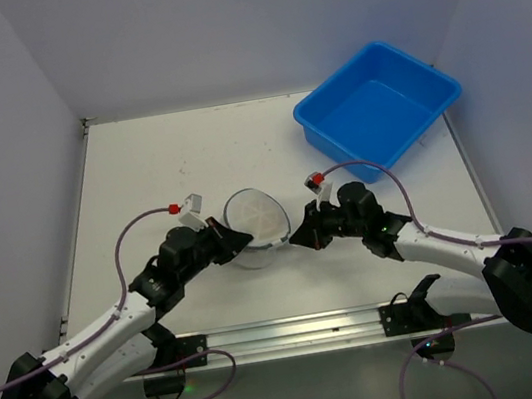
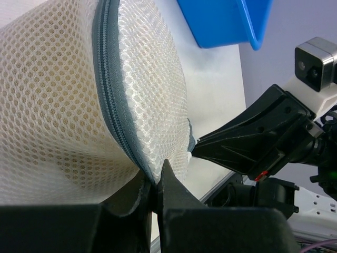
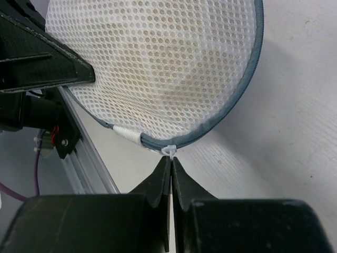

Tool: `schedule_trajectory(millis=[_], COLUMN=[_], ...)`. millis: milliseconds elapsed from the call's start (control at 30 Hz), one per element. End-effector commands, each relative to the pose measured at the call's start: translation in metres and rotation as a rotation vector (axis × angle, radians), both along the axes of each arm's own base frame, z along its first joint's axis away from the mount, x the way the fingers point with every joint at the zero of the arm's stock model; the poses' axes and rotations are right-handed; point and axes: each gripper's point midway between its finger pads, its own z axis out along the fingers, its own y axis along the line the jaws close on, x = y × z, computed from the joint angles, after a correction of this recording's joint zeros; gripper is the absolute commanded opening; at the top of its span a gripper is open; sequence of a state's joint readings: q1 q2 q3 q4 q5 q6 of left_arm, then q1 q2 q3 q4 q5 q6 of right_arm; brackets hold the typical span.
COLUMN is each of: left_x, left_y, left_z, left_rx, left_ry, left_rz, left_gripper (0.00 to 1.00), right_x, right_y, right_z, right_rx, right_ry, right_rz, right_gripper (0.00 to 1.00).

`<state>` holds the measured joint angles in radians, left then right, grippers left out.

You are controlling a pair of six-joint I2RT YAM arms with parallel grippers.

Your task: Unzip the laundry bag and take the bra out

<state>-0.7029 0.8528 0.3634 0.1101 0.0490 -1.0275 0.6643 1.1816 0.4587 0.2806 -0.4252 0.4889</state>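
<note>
The laundry bag (image 1: pixel 255 223), zipped, is held above the table (image 1: pixel 141 179) centre. At its 7 o'clock the left gripper (image 2: pixel 156 182) pinches its rim. At 3 o'clock the right gripper (image 3: pixel 171 161) is closed to a slit, the zipper pull (image 3: pixel 169 150) touching its tips at 12 o'clock.

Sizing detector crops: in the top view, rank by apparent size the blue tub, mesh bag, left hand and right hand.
1. blue tub, clearly the largest.
2. mesh bag, left hand and right hand: all look much alike, so they are not ranked.
</note>
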Motion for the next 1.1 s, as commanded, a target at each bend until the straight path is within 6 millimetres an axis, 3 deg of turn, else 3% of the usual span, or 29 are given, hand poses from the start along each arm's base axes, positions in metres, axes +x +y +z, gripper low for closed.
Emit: schedule_trajectory(millis=[0,67,200,267,333,367,400,433,533,633,733,933,1067], left_x=[0.009,0.01,0.035,0.046,0.058,0.061,0.065,0.066,0.067,0.055,0.037,0.027,0.036], left_y=[0.011,0.009,0.003,0.0,-0.006,-0.008,-0.011,-0.012,-0.004,0.019,0.019,-0.005,-0.021], left_z=[-0.01,-0.011,-0.005,0.001,0.011,0.015,0.023,0.026,0.028,0.007,-0.003,-0.005,0.0], left_rx=[0.08,0.088,0.097,0.094,0.078,0.066,0.047,0.04,0.05,0.113,0.063,-0.027,-0.064], left_ry=[-0.042,-0.047,-0.069,-0.076,-0.076,-0.078,-0.078,-0.075,-0.03,0.097,0.148,0.127,0.088], left_rz=[-0.007,-0.043,-0.075,-0.073,-0.06,-0.059,-0.05,-0.047,0.012,0.106,0.101,0.037,0.014], left_gripper=[0.0,0.0,0.0,0.1,0.24,0.4,0.49,0.67,0.93,1.0,0.99,0.9,0.79], right_x=[0.02,0.02,0.006,0.007,0.007,0.008,0.008,0.013,0.021,0.025,0.029,0.029,0.025], right_y=[-0.024,-0.022,0.005,0.021,0.035,0.043,0.049,0.054,0.066,0.073,0.074,0.079,0.081], right_z=[-0.007,0.001,0.021,0.03,0.034,0.031,0.032,0.034,0.031,0.038,0.042,0.045,0.043], right_rx=[-0.118,-0.122,-0.051,-0.033,-0.021,-0.015,-0.003,0.027,0.037,0.082,0.101,0.112,0.108], right_ry=[-0.013,-0.014,0.024,0.039,0.065,0.084,0.099,0.124,0.137,0.13,0.12,0.121,0.131], right_rz=[-0.115,-0.099,-0.028,-0.029,-0.058,-0.06,-0.068,-0.106,-0.156,-0.185,-0.204,-0.192,-0.176], right_gripper=[0.0,0.0,0.0,0.0,0.0,0.0,0.0,0.0,0.0,0.0,0.0,0.0,0.0])
